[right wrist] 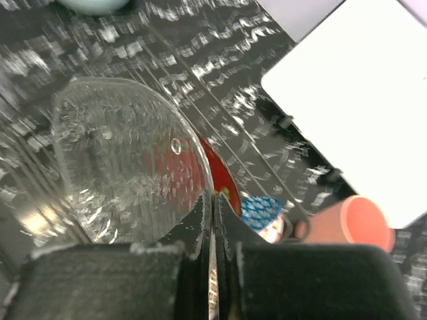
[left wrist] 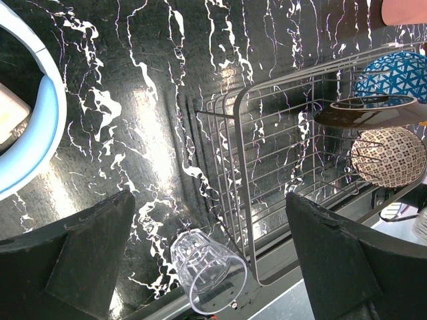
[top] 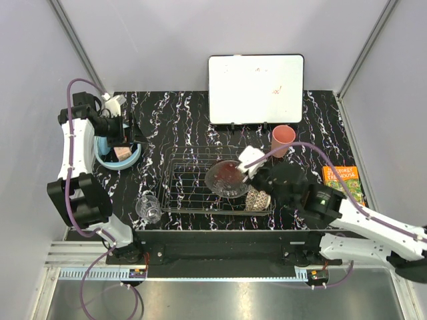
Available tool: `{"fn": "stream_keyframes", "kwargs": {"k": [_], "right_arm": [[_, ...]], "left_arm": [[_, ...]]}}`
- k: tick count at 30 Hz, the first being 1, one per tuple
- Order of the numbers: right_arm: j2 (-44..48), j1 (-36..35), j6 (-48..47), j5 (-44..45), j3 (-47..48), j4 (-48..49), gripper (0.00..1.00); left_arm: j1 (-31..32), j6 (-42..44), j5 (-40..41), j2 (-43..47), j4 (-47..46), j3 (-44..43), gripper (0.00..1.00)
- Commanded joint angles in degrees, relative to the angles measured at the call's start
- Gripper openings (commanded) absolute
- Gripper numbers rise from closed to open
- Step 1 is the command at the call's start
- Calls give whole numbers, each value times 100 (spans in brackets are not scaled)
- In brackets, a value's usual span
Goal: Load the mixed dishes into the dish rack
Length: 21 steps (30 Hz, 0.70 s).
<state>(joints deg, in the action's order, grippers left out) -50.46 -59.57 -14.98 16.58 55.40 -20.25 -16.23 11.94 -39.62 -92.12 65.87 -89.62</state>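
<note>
Left arm folded far left, left tool (left wrist: 208,200) spread wide; right arm stretched inward, right tool (right wrist: 212,207) pinched tight.

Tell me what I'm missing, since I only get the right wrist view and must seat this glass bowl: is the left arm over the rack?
Observer: No, the left tool is open, off to the left of the dish rack.
Operator: Any dishes outside it on that side?
Observer: A small clear glass sits just outside the rack's near left corner.
Operator: Is the near right corner free?
Observer: No, a beige lattice-patterned bowl sits there.
</note>
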Motion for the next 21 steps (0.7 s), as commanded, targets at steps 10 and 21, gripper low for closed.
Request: {"fn": "stream_keyframes", "kwargs": {"k": [10,21], "right_arm": [[-825,-1706,-2973,3958,-933,1549,0],[-1089,-2023,-3265,4196,-1048,1709,0]], "left_arm": [[-38,-52,103,282,-153,77,99],[-38,-43,59,317,-188,130,99]]}}
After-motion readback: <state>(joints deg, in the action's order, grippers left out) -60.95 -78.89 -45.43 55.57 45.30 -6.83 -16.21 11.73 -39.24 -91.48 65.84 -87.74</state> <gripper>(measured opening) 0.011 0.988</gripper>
